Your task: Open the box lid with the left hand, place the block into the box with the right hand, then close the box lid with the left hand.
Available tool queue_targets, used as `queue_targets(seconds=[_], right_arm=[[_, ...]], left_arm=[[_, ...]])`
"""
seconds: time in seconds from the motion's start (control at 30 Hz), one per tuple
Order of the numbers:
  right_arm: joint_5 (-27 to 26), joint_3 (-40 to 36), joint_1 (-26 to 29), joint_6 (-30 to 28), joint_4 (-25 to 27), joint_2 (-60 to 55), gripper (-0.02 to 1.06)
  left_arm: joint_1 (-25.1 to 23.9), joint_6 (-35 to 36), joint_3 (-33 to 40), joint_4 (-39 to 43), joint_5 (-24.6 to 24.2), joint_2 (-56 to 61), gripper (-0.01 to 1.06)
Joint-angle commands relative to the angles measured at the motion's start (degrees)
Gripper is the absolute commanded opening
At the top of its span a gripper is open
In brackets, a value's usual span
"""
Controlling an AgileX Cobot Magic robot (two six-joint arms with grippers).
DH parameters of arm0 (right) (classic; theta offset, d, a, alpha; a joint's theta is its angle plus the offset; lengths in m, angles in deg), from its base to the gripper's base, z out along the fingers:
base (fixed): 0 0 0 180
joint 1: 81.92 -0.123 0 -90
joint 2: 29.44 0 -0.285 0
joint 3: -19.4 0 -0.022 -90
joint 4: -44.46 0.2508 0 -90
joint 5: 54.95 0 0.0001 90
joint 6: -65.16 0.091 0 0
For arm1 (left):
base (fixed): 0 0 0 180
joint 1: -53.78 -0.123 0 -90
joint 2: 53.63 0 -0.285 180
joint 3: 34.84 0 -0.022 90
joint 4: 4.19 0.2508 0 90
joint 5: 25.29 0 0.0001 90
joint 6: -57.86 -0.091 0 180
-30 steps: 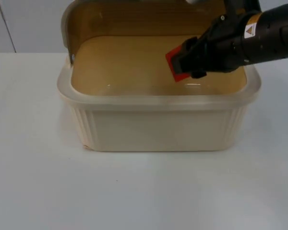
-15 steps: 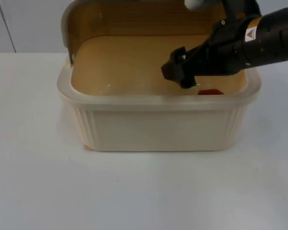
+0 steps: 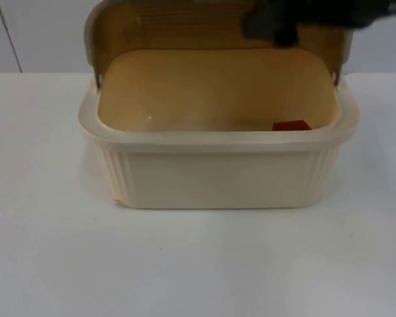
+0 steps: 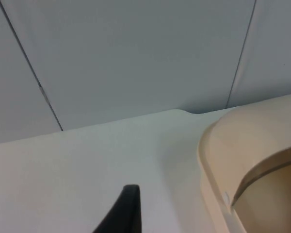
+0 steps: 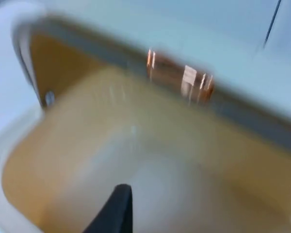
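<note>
The red block (image 3: 291, 125) lies on the floor of the box (image 3: 214, 172), near its front wall and toward its right end, free of any hand. So the placing step looks done, and what remains is closing the lid (image 3: 178, 26), which stands raised behind the box, hinged along the far edge and leaning back toward the grey partition wall (image 3: 39, 33).

The relation that matters now is lid to left hand. In the left wrist view the box's rounded corner (image 4: 242, 160) and the lid's edge (image 4: 269, 167) lie just beside the left hand (image 4: 123, 213), off to one side of its line of sight, with bare white counter (image 4: 87, 165) straight ahead. Its one visible fingertip touches nothing, and whether the fingers are spread or closed cannot be told. This arm waits.

The right hand (image 3: 269, 25) hangs high over the back of the box, in front of the raised lid and well above the block; its finger spacing cannot be made out either. In the right wrist view it looks down into the box interior (image 5: 111, 160).

By my judgement the left hand is the nearer one to the lid's left end, and must come round behind the lid to push it forward and down, once the right arm is clear of the lid's path.
</note>
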Motion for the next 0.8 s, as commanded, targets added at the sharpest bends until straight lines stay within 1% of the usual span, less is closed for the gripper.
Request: queue_targets(seconds=[0.0, 0.23, 0.5, 0.57, 0.63, 0.67, 0.73, 0.77], right_arm=[[1.0, 1.24, 0.1, 0.26, 0.4, 2.37, 1.05], [4.45, 4.92, 0.1, 0.26, 0.4, 9.57, 1.05], [3.97, 5.01, 0.43, 0.26, -0.19, 17.71, 1.05], [3.97, 5.16, 1.36, 0.26, -0.43, 19.5, 1.05], [5.16, 5.96, 3.89, 0.26, -0.43, 21.98, 1.05], [6.44, 7.08, 6.38, 0.26, -0.43, 23.45, 1.05], [6.85, 7.51, 7.37, 0.26, -0.43, 23.96, 1.05], [8.32, 8.61, 10.68, 0.26, -0.43, 25.47, 1.05]], left_arm=[[0.21, -0.12, -0.01, -0.94, 0.04, 0.46, 1.02], [0.21, -0.12, -0.01, -1.9, 0.06, 0.46, 1.02], [0.21, 0.01, -0.01, -1.9, 0.07, 0.46, 1.02], [0.21, 0.01, -0.01, -1.9, 0.07, 0.46, 1.02], [0.21, 0.01, -0.01, -1.9, 0.07, 0.46, 1.02], [0.21, 0.01, -0.01, -1.9, 0.07, 0.46, 1.02], [0.21, 0.01, -0.01, -1.9, 0.07, 0.46, 1.02], [0.21, 0.01, -0.01, -1.9, 0.31, 0.46, 1.02]])
